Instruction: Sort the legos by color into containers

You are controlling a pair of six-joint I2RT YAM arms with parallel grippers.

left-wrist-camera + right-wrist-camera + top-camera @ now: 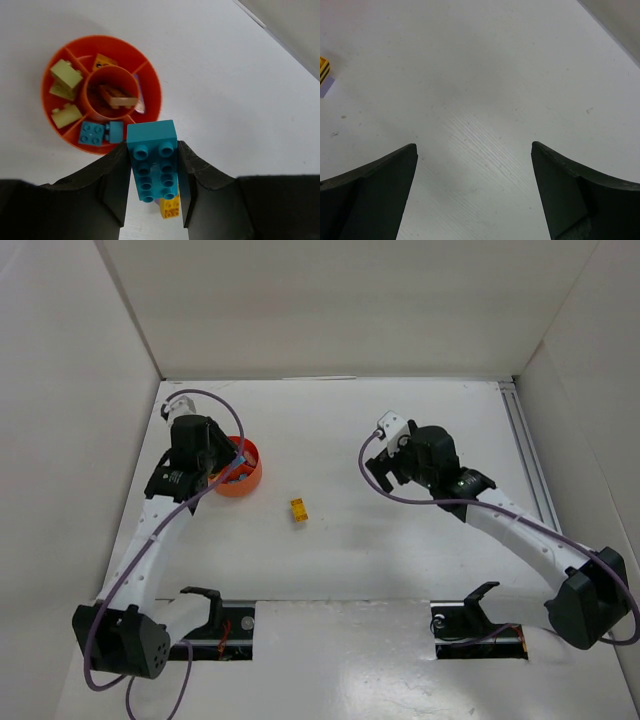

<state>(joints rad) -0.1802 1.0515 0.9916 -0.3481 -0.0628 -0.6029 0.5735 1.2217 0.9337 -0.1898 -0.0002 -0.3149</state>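
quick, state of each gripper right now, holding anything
left gripper: closed, holding a teal lego between its fingers
right gripper: open, holding nothing

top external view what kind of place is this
Probably a robot test cell: a white table boxed in by plain white panels, a left arm and right arm bolted at its near edge, and a compartmented orange bowl of lego bricks.

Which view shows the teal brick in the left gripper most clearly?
The left wrist view: the teal brick fills the centre, studs visible, clamped in the left gripper. In the top view the left arm mostly hides it; the right wrist view does not show it.
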